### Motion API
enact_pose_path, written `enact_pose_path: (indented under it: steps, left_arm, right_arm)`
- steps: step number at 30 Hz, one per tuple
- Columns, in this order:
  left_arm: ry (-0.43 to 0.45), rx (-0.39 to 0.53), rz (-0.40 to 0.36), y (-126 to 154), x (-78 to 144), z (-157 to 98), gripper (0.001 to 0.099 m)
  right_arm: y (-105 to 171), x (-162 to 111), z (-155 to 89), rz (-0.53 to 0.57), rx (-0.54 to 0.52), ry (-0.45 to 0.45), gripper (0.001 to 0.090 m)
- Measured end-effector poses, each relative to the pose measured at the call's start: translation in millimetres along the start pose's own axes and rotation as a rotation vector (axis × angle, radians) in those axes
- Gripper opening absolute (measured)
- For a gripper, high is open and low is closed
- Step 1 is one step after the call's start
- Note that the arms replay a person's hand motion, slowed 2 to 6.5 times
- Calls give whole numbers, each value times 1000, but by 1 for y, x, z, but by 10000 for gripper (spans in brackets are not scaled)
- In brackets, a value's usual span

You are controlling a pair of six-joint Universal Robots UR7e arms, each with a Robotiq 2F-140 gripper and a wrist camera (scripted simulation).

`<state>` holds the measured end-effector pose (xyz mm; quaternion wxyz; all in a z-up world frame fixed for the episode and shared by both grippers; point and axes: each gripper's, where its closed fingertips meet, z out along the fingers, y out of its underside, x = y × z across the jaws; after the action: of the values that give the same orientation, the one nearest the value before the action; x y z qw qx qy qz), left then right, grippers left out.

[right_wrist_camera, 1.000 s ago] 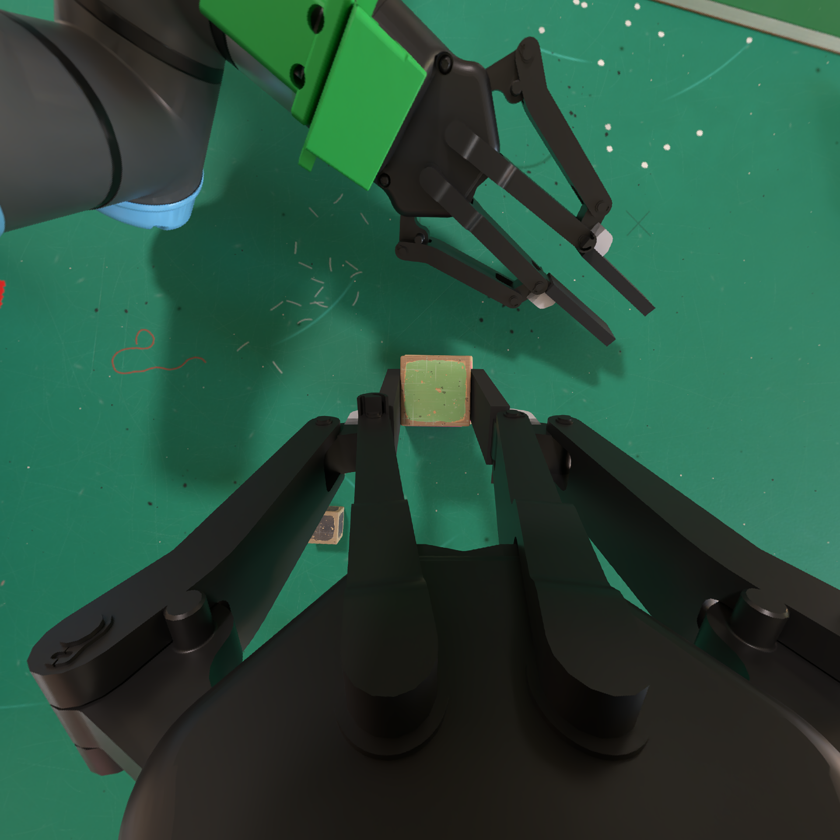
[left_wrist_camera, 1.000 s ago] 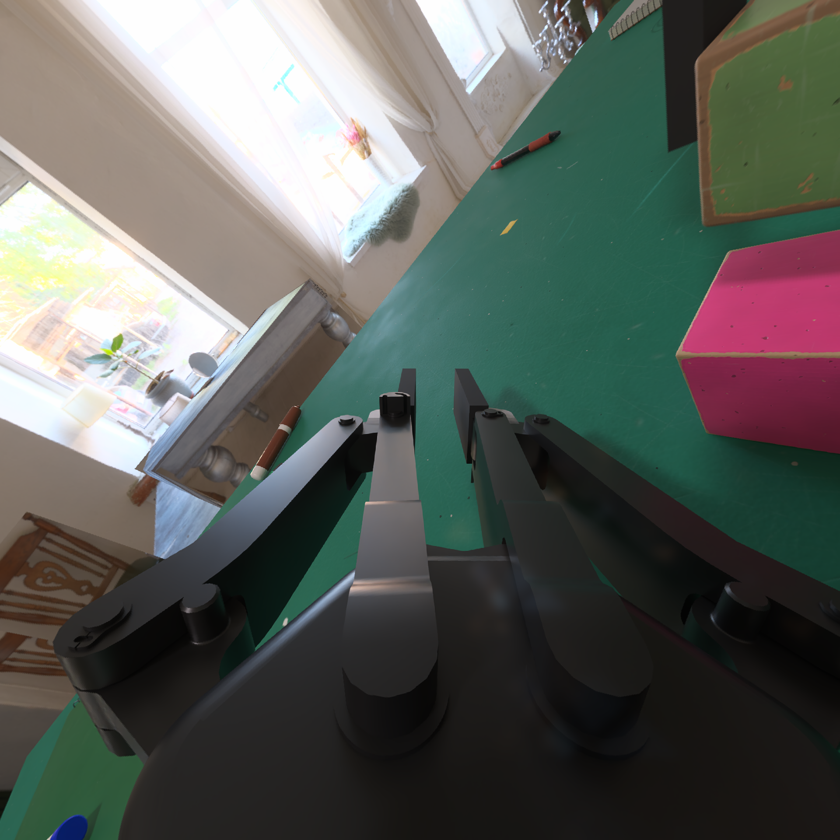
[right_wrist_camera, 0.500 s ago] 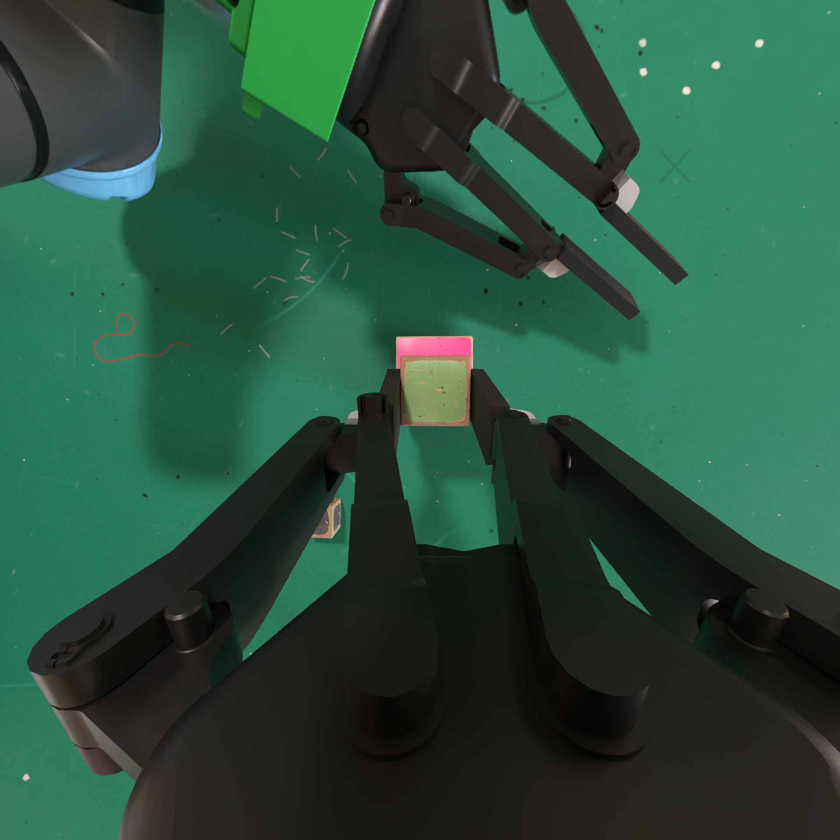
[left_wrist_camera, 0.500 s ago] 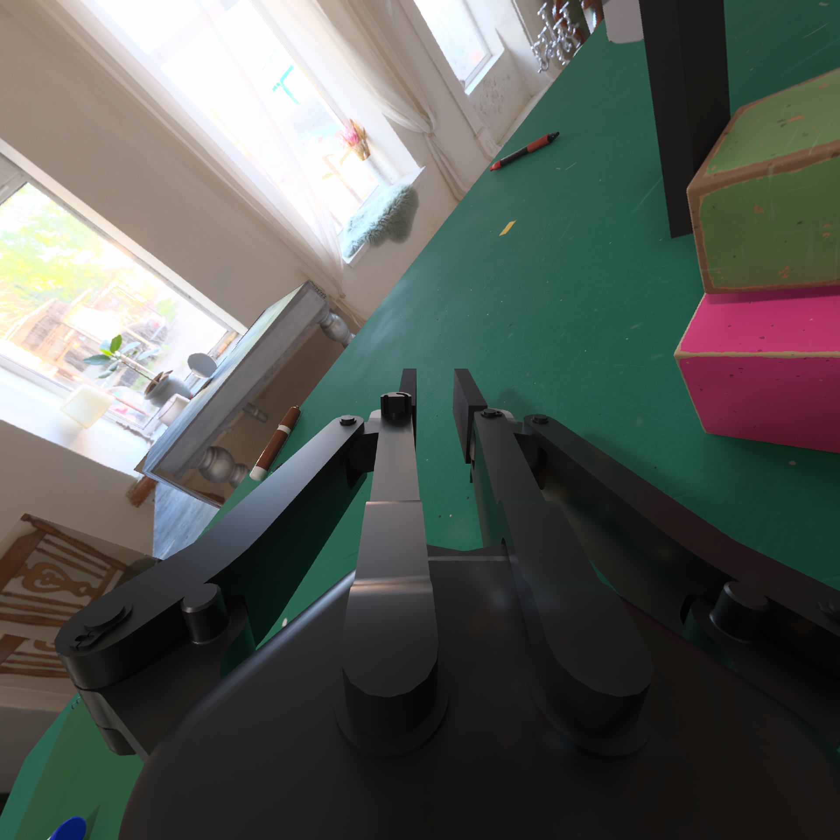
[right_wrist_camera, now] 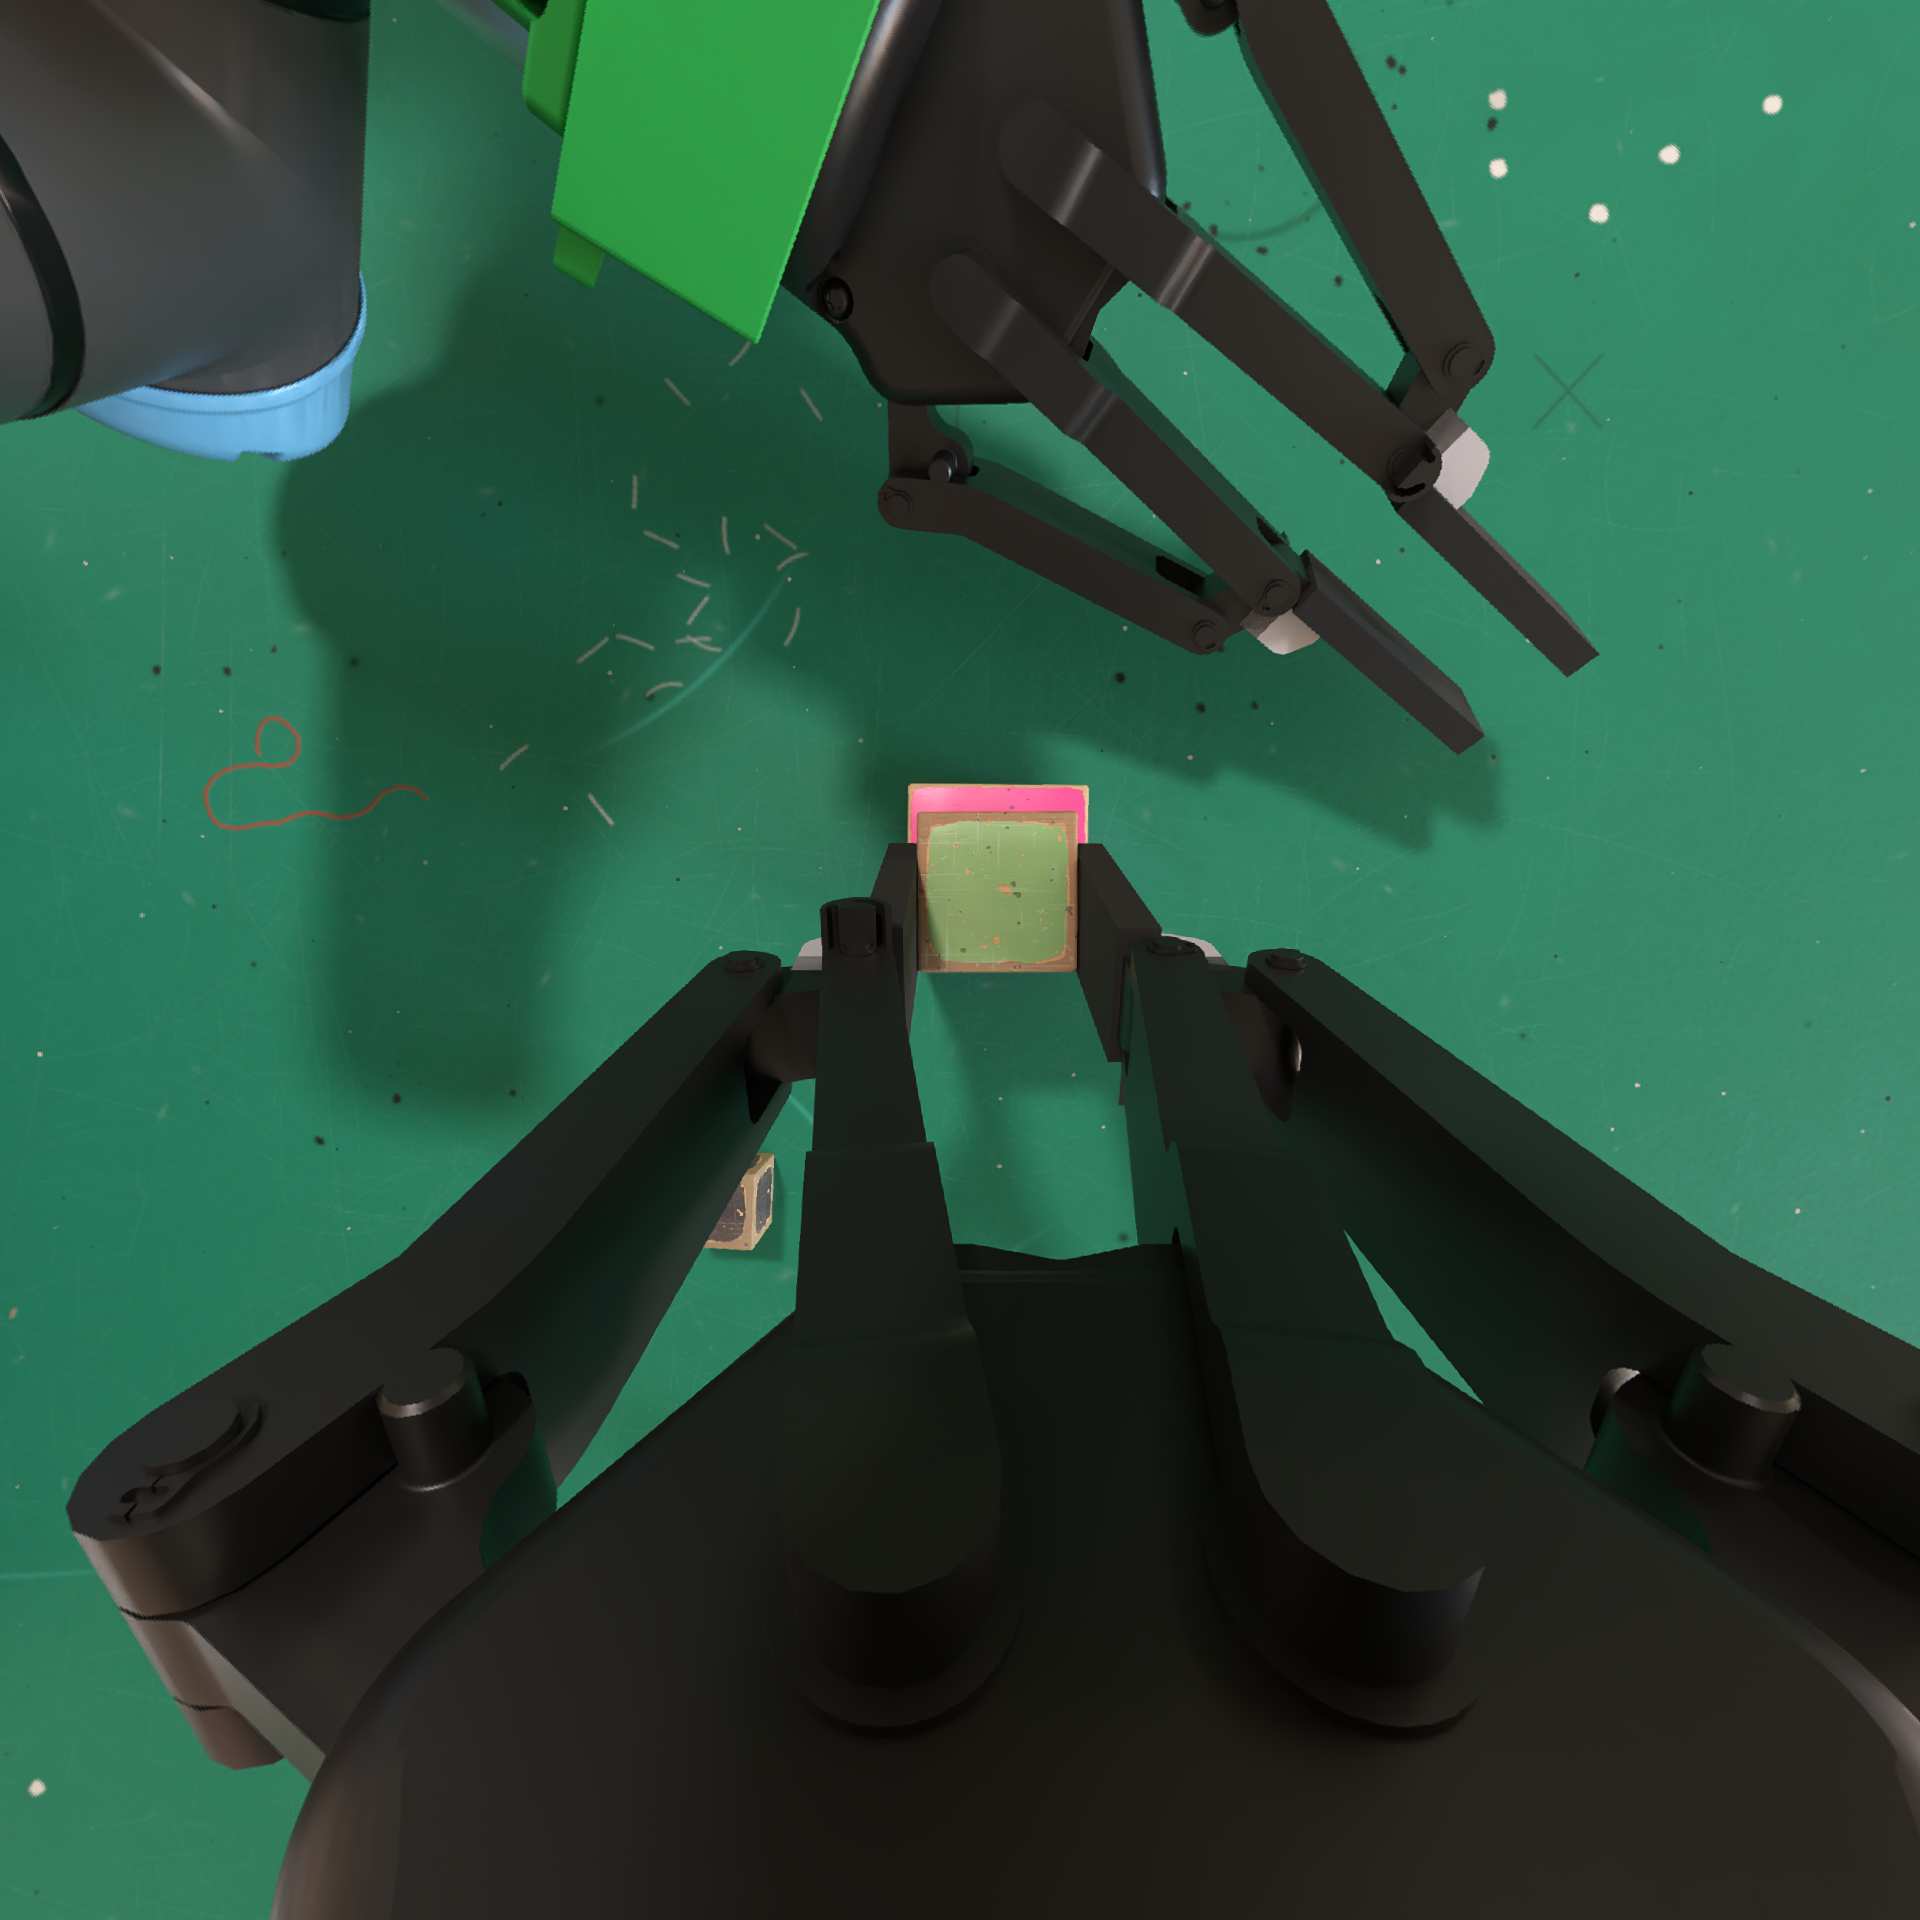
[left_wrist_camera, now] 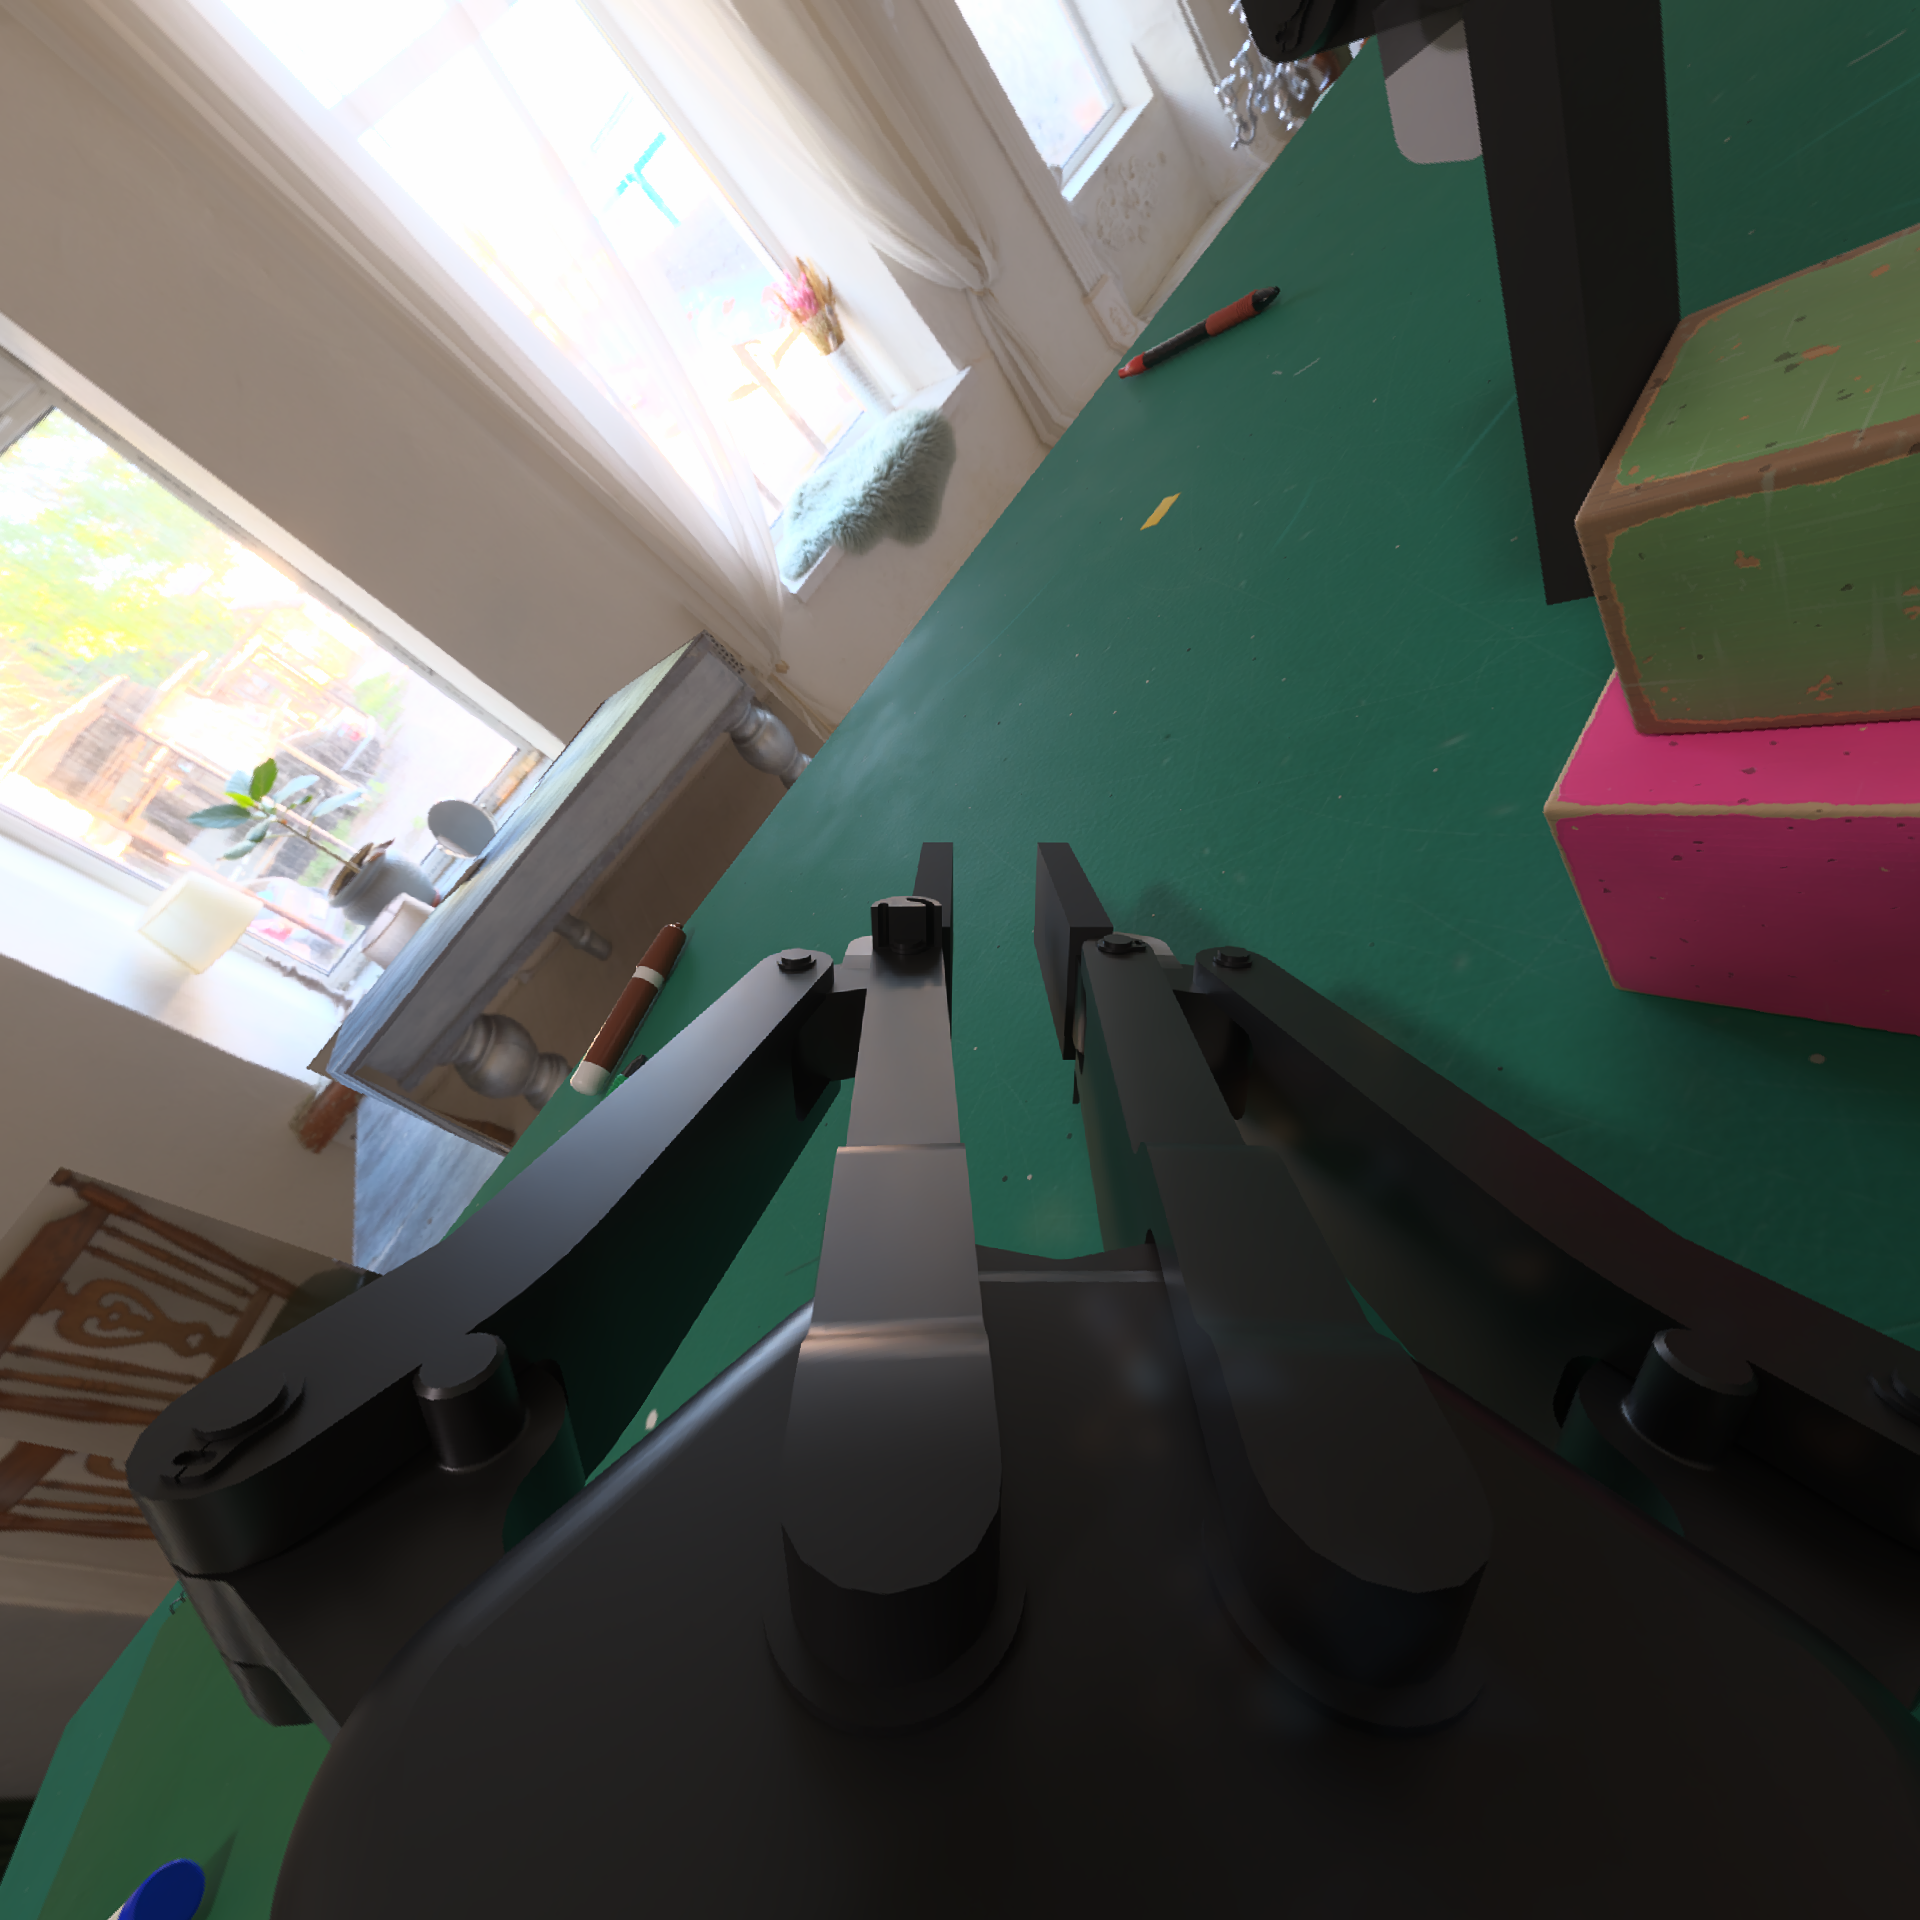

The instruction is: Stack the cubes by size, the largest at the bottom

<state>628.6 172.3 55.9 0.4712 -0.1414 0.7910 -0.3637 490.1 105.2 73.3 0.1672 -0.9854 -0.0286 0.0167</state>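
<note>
My right gripper (right_wrist_camera: 997, 904) is shut on the green cube (right_wrist_camera: 995, 894), which it holds from above. In the left wrist view the green cube (left_wrist_camera: 1766, 582) rests on top of the larger pink cube (left_wrist_camera: 1745, 894), with one right finger (left_wrist_camera: 1558, 312) along its side. Only a pink strip of the pink cube (right_wrist_camera: 997, 800) shows beyond the green one. A small tan and black cube (right_wrist_camera: 750, 1200) lies on the mat, partly hidden behind my right gripper's linkage. My left gripper (left_wrist_camera: 992, 899) is narrowly open and empty, low over the mat beside the stack; it also shows in the right wrist view (right_wrist_camera: 1507, 691).
A green table mat (left_wrist_camera: 1247, 727) covers the table. A red pen (left_wrist_camera: 1200, 332) and a yellow scrap (left_wrist_camera: 1161, 510) lie far off, and a brown marker (left_wrist_camera: 629, 1008) lies by the table edge. The left arm's green plate (right_wrist_camera: 707, 145) is well away from the stack. A red thread (right_wrist_camera: 301, 790) lies to the left.
My right gripper has come down with the green cube, from above and beside the pink cube onto its top. The left gripper has not moved.
</note>
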Motion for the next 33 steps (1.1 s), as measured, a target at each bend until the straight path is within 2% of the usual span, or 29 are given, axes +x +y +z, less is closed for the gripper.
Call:
enact_pose_path:
  steps: [33]
  left_arm:
    - [-9,-17,0,2,-1,3,205]
  right_arm:
    - [-5,2,1,12,29,-2,380]
